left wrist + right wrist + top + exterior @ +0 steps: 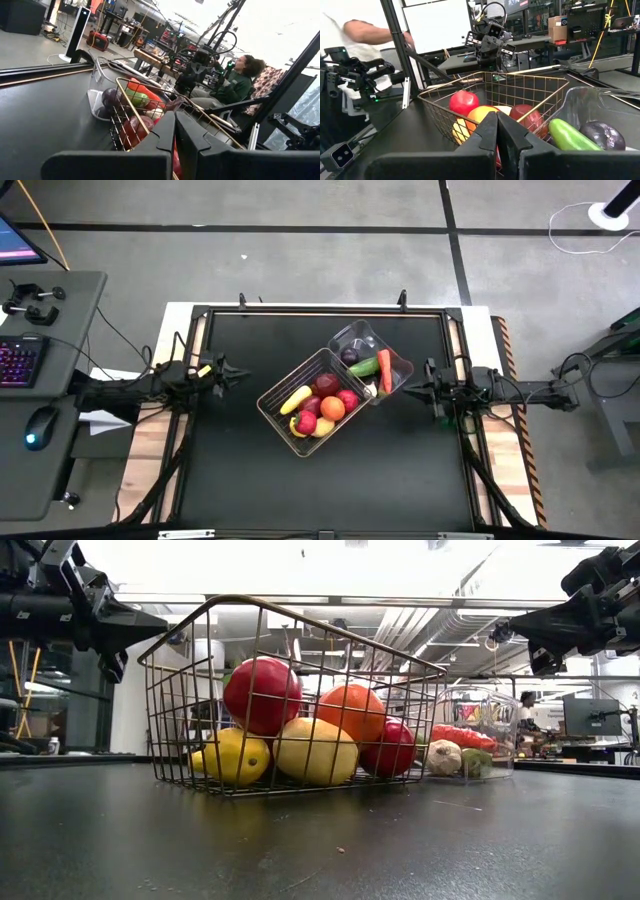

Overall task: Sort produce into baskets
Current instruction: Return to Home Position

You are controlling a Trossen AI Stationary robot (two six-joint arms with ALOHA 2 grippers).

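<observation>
Side desk far left with a keyboard [20, 360] and a mouse [38, 425]. Left gripper [240, 375] hangs above the left side of the table [300, 490], tip pointing at the basket and well apart from it. Its wrist view shows the fingers [162, 135] pressed together with nothing between them. Basket [290, 377] sits mid-table, turned diagonal. Inside: banana [296, 399] on the left side, red apples [348, 399], an orange [333, 409] in the middle, a lemon [322, 427] at the near corner. All of it is piled together, and the low view has the fruit stacked up to roughly the rim. Tub [345, 332] is right against the basket's far-right side, looks touching. It holds the onion [350, 355], the cucumber [364, 366] and the carrot [385, 370] side by side. Garlic [444, 756] shows through the tub wall in the low view. Right gripper [408, 389] hangs just beside the tub's right corner, off the table surface, tip toward the tub. Claw closed tight, empty. Someone is seated [235, 82] beyond the table on that side.
</observation>
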